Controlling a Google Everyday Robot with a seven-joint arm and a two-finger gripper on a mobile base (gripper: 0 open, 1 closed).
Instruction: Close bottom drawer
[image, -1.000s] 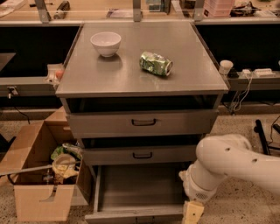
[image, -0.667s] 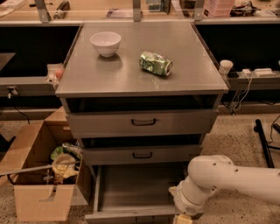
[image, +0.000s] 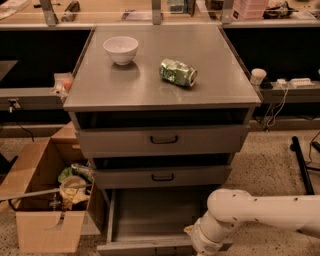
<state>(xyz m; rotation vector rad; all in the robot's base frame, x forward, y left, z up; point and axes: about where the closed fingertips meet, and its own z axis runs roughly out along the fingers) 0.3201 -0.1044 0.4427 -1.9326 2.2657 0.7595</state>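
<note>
End effector (image: 201, 244): camera view, at the 6 o'clock edge of frame, by the right end of the drawer front; grip state cannot tell, cut off below.
Bottom drawer (image: 155, 216): pulled well out, front panel running 9-to-3.
Bearing: tray lies at 10 o'clock from end effector; closing push judged toward 12.
Arm (image: 270, 210): only one, entering from 3 o'clock.

Speckled beige stone floor (image: 270, 165), open brown cardboard box (image: 42, 232) at left, long tan desk (image: 100, 19) behind; dim warm light.
</note>
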